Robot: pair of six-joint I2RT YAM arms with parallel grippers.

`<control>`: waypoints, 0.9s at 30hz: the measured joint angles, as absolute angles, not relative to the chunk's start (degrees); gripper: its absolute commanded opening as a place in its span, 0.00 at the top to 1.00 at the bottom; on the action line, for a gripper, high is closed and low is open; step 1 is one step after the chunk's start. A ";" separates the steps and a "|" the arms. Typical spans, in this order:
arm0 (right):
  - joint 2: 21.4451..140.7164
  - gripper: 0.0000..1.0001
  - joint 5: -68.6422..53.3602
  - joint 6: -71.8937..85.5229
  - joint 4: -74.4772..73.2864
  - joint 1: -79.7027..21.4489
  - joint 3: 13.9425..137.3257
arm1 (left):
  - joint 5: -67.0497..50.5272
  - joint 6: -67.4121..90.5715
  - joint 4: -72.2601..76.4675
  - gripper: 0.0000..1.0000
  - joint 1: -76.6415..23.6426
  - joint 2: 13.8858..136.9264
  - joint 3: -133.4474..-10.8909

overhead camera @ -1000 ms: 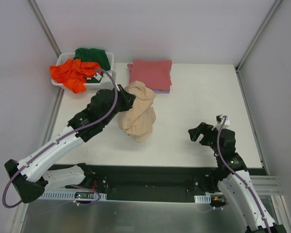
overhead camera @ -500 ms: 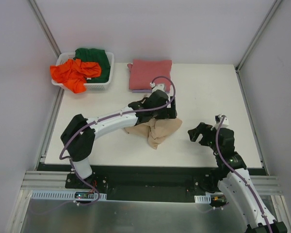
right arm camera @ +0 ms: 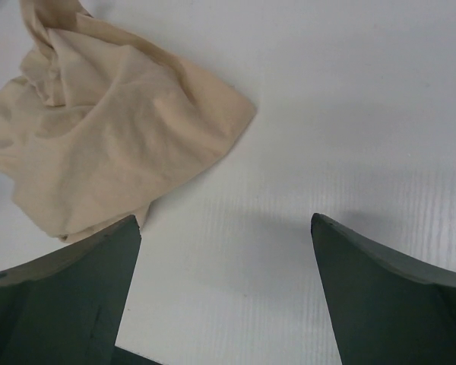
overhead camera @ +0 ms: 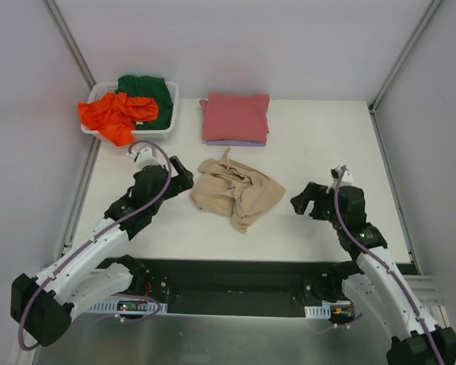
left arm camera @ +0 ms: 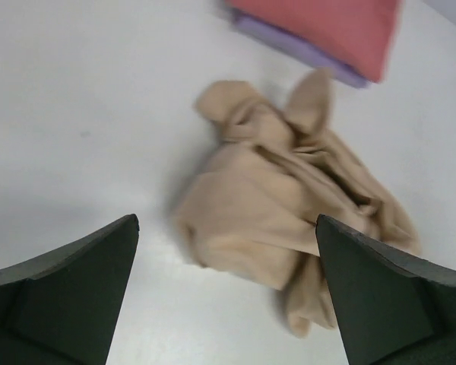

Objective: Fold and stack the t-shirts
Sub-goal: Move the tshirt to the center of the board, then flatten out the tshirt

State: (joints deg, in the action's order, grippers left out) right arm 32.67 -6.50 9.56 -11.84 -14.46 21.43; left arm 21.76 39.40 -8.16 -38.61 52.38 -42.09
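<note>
Both spread apart and empty, the left claw [overhead camera: 184,178] and right claw [overhead camera: 302,204] flank the crumpled tan t-shirt [overhead camera: 235,194] on the bench [overhead camera: 327,144]. Beyond, the folded pinkish-red t-shirt [overhead camera: 235,116] hides all but a lavender edge [overhead camera: 247,142], seemingly another shirt. The orange t-shirt [overhead camera: 110,114] and green t-shirt [overhead camera: 148,90] overflow the basket [overhead camera: 158,135].

Table [overhead camera: 327,144]: loose t-shirt [overhead camera: 235,194] at centre, left gripper [overhead camera: 181,178] just left of it, right gripper [overhead camera: 302,202] to its right, both apart from it. Behind it, upper folded t-shirt [overhead camera: 235,116] on lower folded t-shirt [overhead camera: 235,142]. Basket [overhead camera: 166,134] at far-left corner holds left-hand t-shirt [overhead camera: 112,115], overhanging the rim, and right-hand t-shirt [overhead camera: 149,91]
</note>
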 measured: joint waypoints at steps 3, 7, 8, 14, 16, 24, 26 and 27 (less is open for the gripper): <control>40.88 0.04 -5.96 9.02 -12.36 -18.44 28.64 | 19.27 41.56 -9.58 0.01 -28.47 50.39 -35.62; 55.42 0.04 -2.39 7.35 -12.43 -28.03 40.95 | 13.69 44.07 -10.41 0.01 -22.63 53.58 -31.99; 59.86 0.04 -1.52 7.01 -12.58 -30.22 44.99 | 11.75 44.86 -10.26 0.04 -21.37 54.57 -31.16; 83.94 0.04 0.56 6.37 -12.14 -35.42 66.52 | 1.41 48.29 -7.38 0.13 -18.28 58.67 -25.76; 92.12 0.04 0.93 6.57 -13.58 -36.25 74.67 | -1.74 48.45 -5.78 0.17 -18.31 58.70 -23.59; 112.99 0.01 1.78 6.96 -17.91 -39.40 93.43 | -7.62 47.22 3.09 0.44 -18.28 62.08 -21.28; 115.63 0.01 2.20 7.33 -18.85 -40.07 95.18 | -8.56 46.70 4.32 0.45 -18.28 65.21 -21.82; 116.66 0.04 2.55 7.55 -19.14 -40.29 95.70 | -9.02 46.48 5.06 0.45 -18.28 66.98 -22.68</control>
State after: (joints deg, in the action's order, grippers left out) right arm 116.66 2.55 7.55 -19.14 -40.29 95.70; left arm -9.02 46.48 5.06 -18.28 66.98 -22.68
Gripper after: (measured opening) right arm 0.986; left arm 0.565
